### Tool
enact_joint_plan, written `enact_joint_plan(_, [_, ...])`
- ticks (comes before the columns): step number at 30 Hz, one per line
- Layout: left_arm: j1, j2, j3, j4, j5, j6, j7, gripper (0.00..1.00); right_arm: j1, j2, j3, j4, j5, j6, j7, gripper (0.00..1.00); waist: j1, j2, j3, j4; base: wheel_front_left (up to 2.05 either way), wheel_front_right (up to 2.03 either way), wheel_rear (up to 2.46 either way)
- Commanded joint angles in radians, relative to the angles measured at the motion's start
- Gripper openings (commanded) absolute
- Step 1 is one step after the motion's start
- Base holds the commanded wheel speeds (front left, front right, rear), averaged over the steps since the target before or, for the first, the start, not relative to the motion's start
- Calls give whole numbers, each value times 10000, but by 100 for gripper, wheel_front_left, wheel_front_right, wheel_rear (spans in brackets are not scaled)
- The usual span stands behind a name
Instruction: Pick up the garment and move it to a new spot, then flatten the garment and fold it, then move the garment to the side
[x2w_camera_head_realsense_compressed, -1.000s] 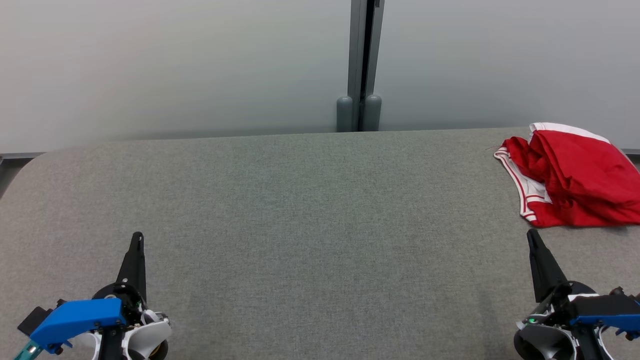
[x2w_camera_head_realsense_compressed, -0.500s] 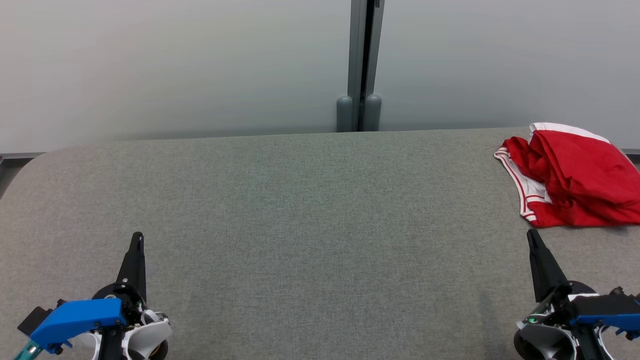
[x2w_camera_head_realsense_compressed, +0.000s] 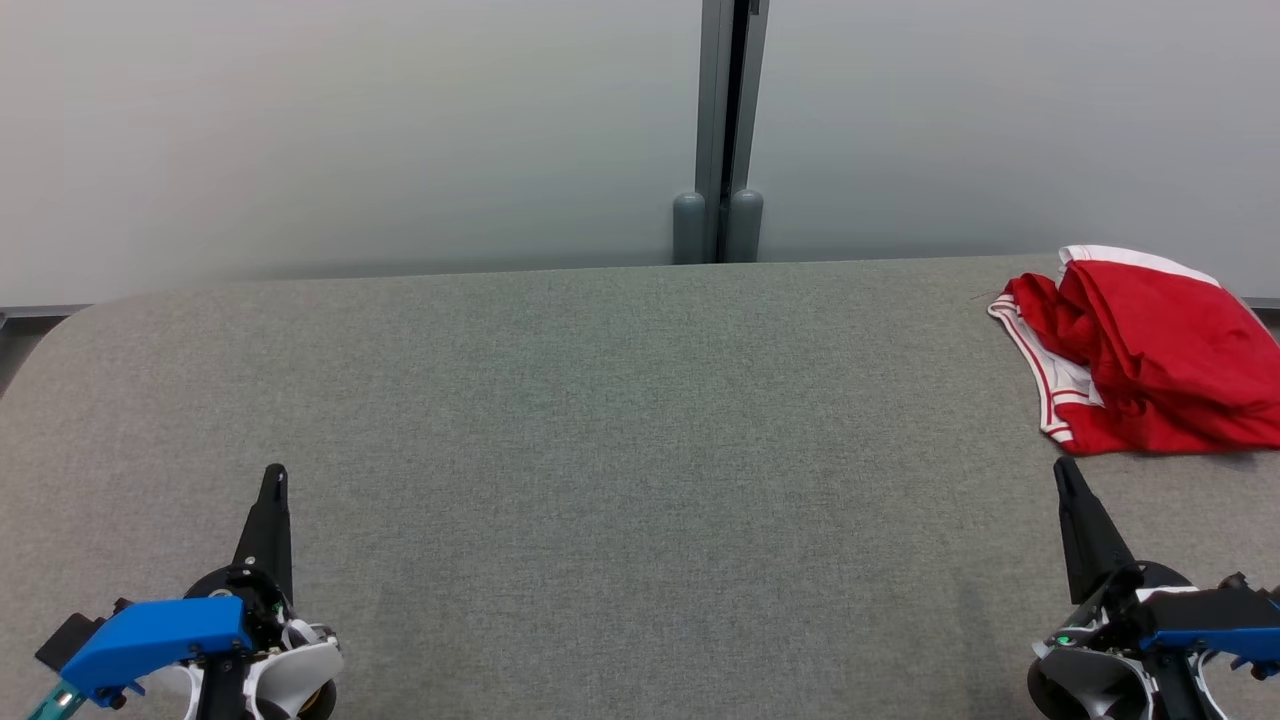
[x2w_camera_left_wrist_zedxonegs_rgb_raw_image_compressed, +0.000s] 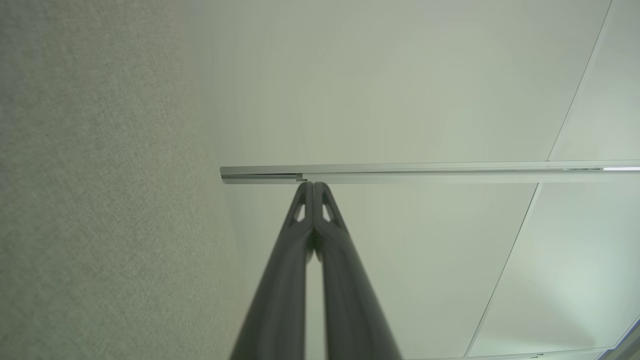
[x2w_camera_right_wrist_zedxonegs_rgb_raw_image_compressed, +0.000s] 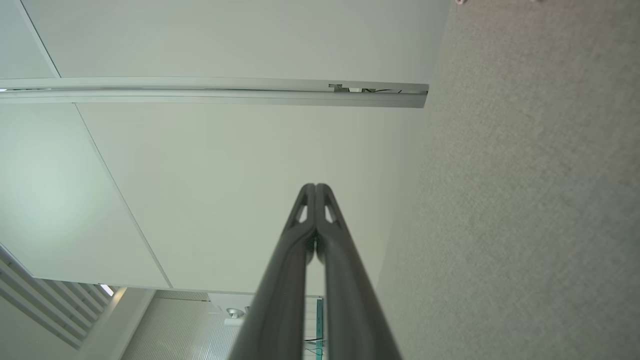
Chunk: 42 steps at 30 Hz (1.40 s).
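Office-like test room — pale wall panels (x2w_camera_head_realsense_compressed: 350, 130) (metal-jointed), grey fabric-covered table (x2w_camera_head_realsense_compressed: 640, 450)

Soft, even light fills my views, a faint shadow lies below the garment (x2w_camera_head_realsense_compressed: 1150, 350) at the head view's right, and my fingers (x2w_camera_left_wrist_zedxonegs_rgb_raw_image_compressed: 282, 300) blur toward the wrist views' bottom edges.
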Motion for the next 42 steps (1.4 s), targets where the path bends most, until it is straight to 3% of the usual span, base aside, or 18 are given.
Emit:
enact_joint_plan(1, [-99,-17,18,-43,-22,-91,37,0,-113,13,-31,12,26,4,27,0,0,-1,0,0,0,0,0])
enact_joint_plan(42, [-98,-17,15,-44,-23,-70,35,0,-112,12,-29,12,27,4,25,0,0,-1,0,0,0,0,0])
